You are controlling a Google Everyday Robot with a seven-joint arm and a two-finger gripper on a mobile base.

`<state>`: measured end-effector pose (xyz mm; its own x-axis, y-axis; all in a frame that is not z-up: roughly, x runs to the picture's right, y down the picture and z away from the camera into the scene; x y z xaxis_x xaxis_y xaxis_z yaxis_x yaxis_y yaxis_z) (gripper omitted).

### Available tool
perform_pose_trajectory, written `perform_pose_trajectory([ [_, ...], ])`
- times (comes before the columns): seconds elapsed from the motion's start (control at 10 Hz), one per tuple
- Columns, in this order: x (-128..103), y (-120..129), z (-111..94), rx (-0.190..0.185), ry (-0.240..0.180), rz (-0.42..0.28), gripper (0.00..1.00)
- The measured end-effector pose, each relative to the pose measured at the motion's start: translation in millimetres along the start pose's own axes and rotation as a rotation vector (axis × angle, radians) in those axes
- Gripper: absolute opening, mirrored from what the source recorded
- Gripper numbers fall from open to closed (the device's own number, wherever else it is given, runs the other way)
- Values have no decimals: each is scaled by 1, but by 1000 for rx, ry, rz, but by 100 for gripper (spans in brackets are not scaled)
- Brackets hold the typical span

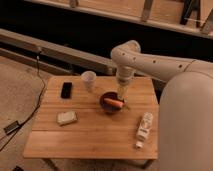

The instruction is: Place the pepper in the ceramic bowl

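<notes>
The orange-red pepper lies across the dark brown-maroon ceramic bowl, which stands near the middle of the wooden table. My gripper hangs from the white arm just above the bowl's right rim, over the pepper's right end and a little clear of it.
A white paper cup stands behind and left of the bowl. A black phone lies at the back left. A pale sponge lies at the front left. A white bottle lies near the right edge.
</notes>
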<state>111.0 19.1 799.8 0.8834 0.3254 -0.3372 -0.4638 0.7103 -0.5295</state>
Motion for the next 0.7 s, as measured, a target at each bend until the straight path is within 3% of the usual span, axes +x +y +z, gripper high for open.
perform_pose_trajectory([
  [0.7, -3, 1, 1, -1, -1, -4, 68],
])
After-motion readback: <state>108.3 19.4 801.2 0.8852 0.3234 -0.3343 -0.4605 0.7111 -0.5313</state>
